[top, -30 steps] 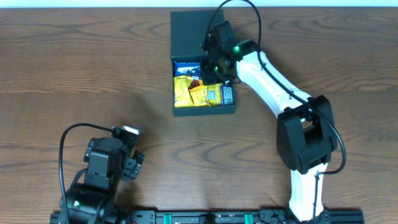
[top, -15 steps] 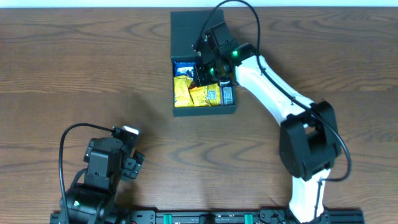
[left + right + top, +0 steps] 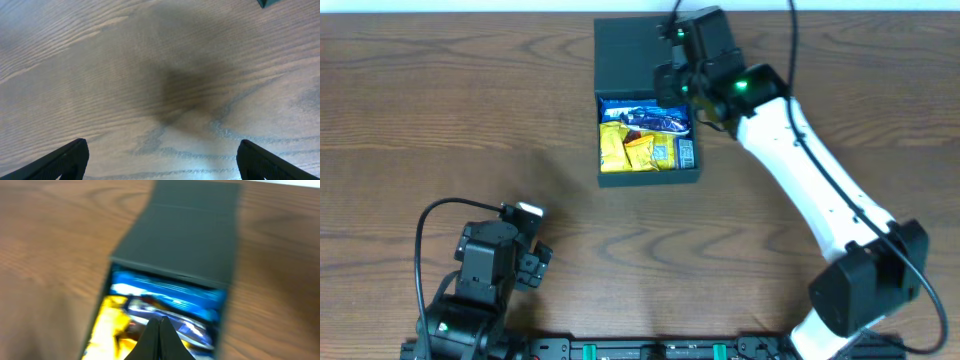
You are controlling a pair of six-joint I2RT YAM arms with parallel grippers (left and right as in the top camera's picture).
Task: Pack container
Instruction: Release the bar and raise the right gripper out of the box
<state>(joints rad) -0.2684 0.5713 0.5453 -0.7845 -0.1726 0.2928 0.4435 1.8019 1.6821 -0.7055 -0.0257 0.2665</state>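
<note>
**Pulling back from a filled box**

Lifting away from the packets is what the right gripper (image 3: 161, 328) is doing. A second ago it was sitting low over the right half of the container (image 3: 650, 178); now its wrist is hanging over the far right edge, beside the open lid (image 3: 625, 55). Its jaws are pressed together with nothing between them.

The retreat is uncovering a blue packet (image 3: 642, 108) across the far side of the tray, with yellow packets (image 3: 625, 150) filling the near side. The container itself is sitting where it was, at the far middle of the table (image 3: 420, 120), flap folded back flat. I judge the filling to be close to done, with closing the lid as the likely remaining step.

The left gripper (image 3: 162, 162) is resting near the front left, jaws spread wide over bare wood, holding nothing and unchanged.

Motion blur is smearing the right wrist view, so packet labels are unreadable. The arm is hiding the container's far right corner from overhead, and how deep the packets are stacked cannot be told.
</note>
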